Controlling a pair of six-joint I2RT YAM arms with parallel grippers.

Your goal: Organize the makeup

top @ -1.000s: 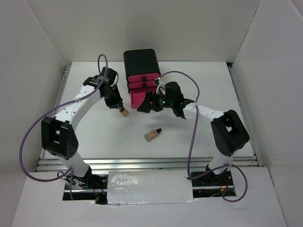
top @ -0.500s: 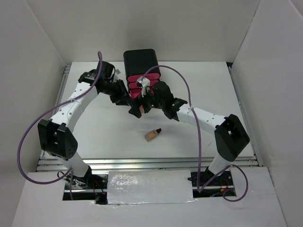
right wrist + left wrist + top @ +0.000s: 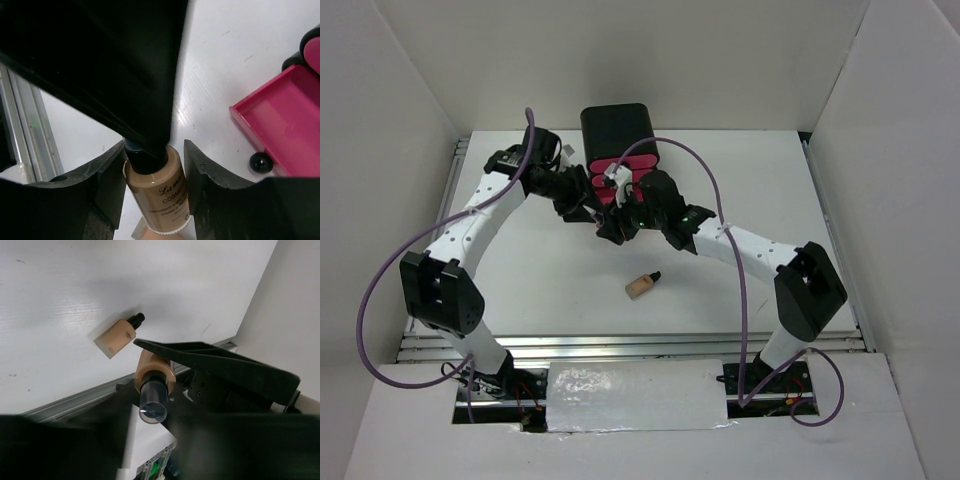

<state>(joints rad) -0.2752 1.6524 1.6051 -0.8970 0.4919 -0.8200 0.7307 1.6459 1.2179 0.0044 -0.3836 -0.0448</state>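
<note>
The step in hand looked like a handover of one bottle [image 3: 159, 187] just in front of the drawer box [image 3: 616, 128], where both arms met above the desk [image 3: 770, 190]. The left fingers [image 3: 215, 365] were opening around the bottle near its dark cap. The right fingers [image 3: 200, 177] stood narrowly on either side of its beige body, very close to it, though whether they pressed on it could not be told. To do this well, the right fingers would need to close squarely across the round body, clear of the left fingers, and be firm before the left ones let go, since a smooth round bottle could slip out and drop. The left fingers should then finish opening and draw straight back without brushing the cap. An open pink drawer [image 3: 280, 122] of the box lay just beside the bottle, so a short carry would likely do, with the bottle lowered in rather than dropped. The second bottle [image 3: 641, 286] lay on its side on the desk in front of the drawer box, apart from both arms, not yet put away.
</note>
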